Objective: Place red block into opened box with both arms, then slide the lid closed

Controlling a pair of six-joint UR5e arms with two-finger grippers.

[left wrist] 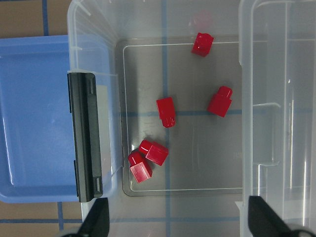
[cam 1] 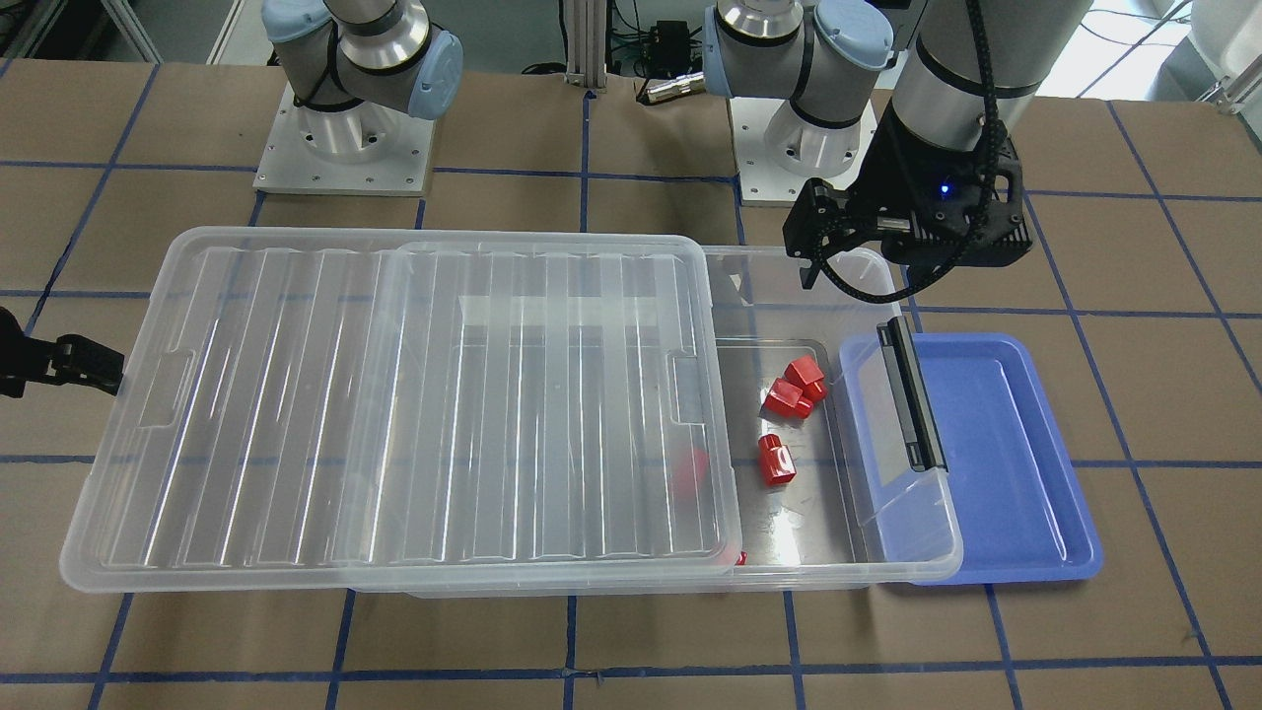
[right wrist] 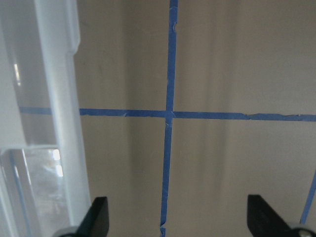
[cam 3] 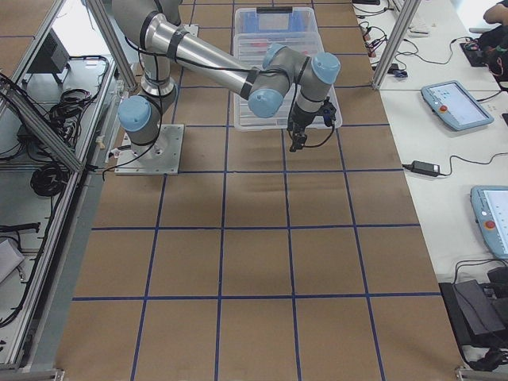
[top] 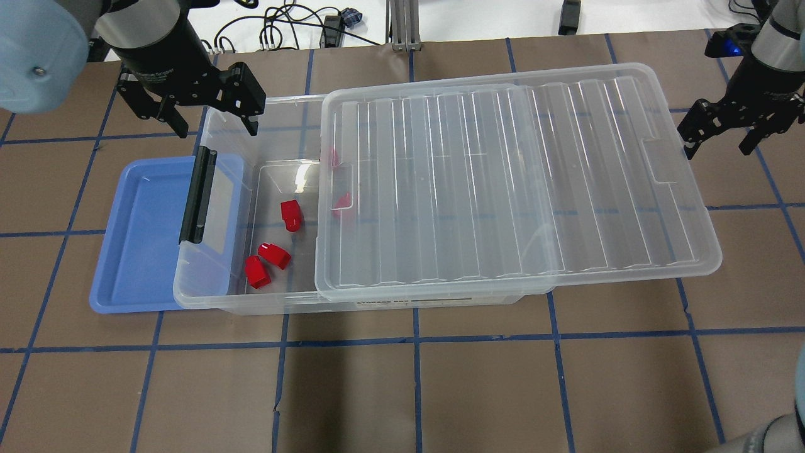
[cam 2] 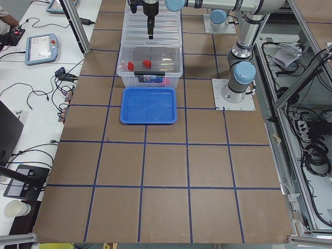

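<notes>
Evidently the placing is finished: red blocks (left wrist: 166, 111) are seen lying inside the box (top: 239, 301), none gripped. The lid (top: 503, 182) is left drawn back, so closing remains; the left hand (top: 217, 128) is spread wide above the open end, the right hand (top: 717, 148) wide beside the lid's outer edge.

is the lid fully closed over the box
No, the lid sits slid aside, leaving the box end with red blocks uncovered.
</notes>
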